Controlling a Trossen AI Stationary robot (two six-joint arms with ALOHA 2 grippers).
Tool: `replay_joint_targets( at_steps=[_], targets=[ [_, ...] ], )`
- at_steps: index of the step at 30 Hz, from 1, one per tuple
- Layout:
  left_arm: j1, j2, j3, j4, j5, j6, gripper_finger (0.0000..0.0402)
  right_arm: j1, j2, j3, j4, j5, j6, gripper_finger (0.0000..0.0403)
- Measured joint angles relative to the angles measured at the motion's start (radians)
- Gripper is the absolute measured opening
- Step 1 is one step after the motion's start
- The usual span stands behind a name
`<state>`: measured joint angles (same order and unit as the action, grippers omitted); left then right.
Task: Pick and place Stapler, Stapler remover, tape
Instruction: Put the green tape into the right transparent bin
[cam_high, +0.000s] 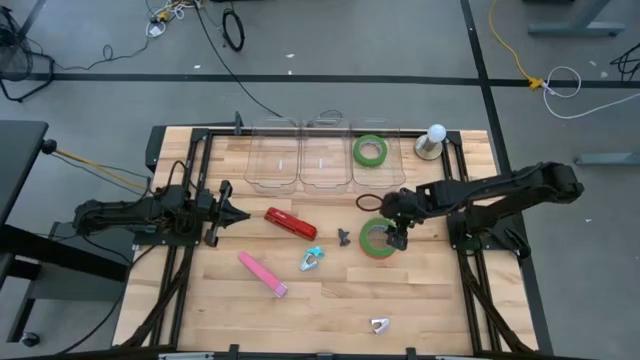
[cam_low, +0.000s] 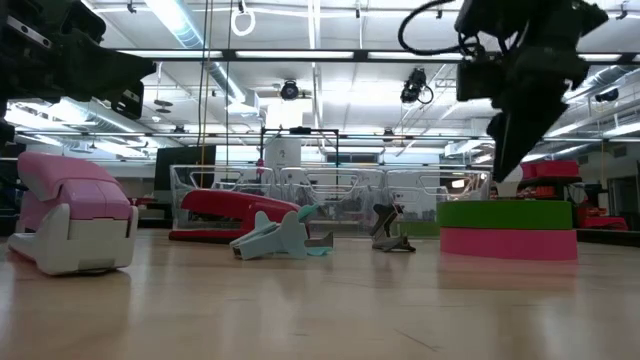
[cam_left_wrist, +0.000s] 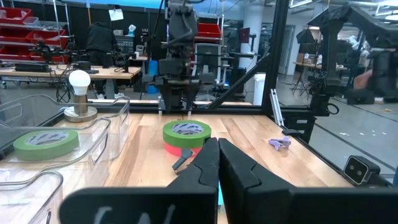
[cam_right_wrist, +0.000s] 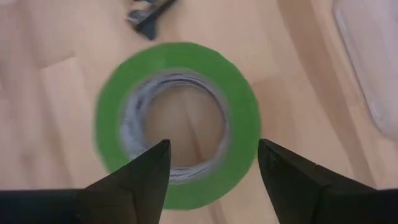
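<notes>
A green tape roll (cam_high: 375, 238) lies flat on top of a red roll (cam_low: 505, 243) right of the table's middle. My right gripper (cam_high: 397, 238) hangs open just above the green roll (cam_right_wrist: 180, 118), fingers pointing down; one finger is over the roll's open centre and the other outside its wall. It does not touch the roll in the low view (cam_low: 503, 165). My left gripper (cam_high: 240, 213) is shut and empty at the table's left, next to the red stapler (cam_high: 290, 222). A second green roll (cam_high: 370, 150) lies in a clear bin.
A pink stapler (cam_high: 263, 273), a teal staple remover (cam_high: 310, 260), a dark remover (cam_high: 344, 237) and a small remover (cam_high: 379, 325) lie on the wood. Three clear bins (cam_high: 300, 160) stand along the far edge, with a bulb on a base (cam_high: 433, 140) to their right.
</notes>
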<state>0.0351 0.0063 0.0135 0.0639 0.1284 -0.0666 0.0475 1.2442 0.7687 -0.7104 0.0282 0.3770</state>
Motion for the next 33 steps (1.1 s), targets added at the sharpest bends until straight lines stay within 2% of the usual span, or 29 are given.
replay_joint_targets(
  at_steps=[9, 19, 33],
  targets=[
    [0.0, 0.0, 0.0, 0.0, 0.0, 0.0, 0.0003, 0.0, 0.0, -0.079, 0.093, 0.121, 0.001, 0.024],
    [0.0, 0.0, 0.0, 0.0, 0.0, 0.0, 0.0003, 0.0, 0.0, -0.145, 0.218, 0.111, -0.079, 0.024],
    [0.0, 0.0, 0.0, 0.0, 0.0, 0.0, 0.0003, 0.0, 0.001, -0.227, 0.311, 0.11, -0.063, 0.024]
  ],
)
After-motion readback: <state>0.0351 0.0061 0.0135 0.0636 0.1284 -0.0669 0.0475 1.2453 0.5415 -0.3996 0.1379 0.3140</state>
